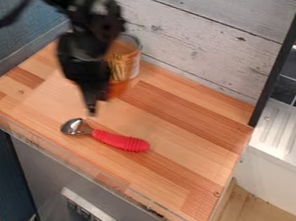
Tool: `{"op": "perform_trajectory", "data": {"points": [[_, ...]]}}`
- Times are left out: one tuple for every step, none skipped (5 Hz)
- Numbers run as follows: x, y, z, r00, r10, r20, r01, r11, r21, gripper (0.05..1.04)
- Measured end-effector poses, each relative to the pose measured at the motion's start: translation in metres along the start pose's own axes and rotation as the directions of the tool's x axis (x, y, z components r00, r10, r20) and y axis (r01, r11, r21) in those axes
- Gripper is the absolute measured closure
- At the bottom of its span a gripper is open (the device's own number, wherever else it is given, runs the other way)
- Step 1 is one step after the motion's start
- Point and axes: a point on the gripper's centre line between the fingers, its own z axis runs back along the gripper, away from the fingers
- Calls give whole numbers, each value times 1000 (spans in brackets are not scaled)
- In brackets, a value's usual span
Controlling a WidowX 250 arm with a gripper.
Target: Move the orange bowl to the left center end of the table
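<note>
The black gripper [92,107] hangs over the left half of the wooden table [177,117], a little behind the metal end of the scoop. Just right of it and farther back, an orange patch [118,87] shows beside the black arm, in front of the can. This looks like part of the orange bowl, whose remaining shape is hidden behind the arm. Whether the gripper touches it I cannot tell.
An open can [131,60] stands against the back wall. A scoop with a red ribbed handle [122,141] lies near the front edge. A low clear rim runs along the front; a white sink unit [287,138] adjoins the right side.
</note>
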Motion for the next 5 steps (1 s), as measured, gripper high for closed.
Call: {"op": "perform_trajectory", "data": {"points": [[36,-6,-3,992,105,72,-106,994,0,1006],[72,-6,-13,966,213,148,-219,976,22,1006],[100,-6,-26,930,307,202,-324,945,56,1006],[106,-7,-42,914,354,199,-381,918,112,1006],[109,-15,-53,907,358,221,-392,911,131,1006]]}}
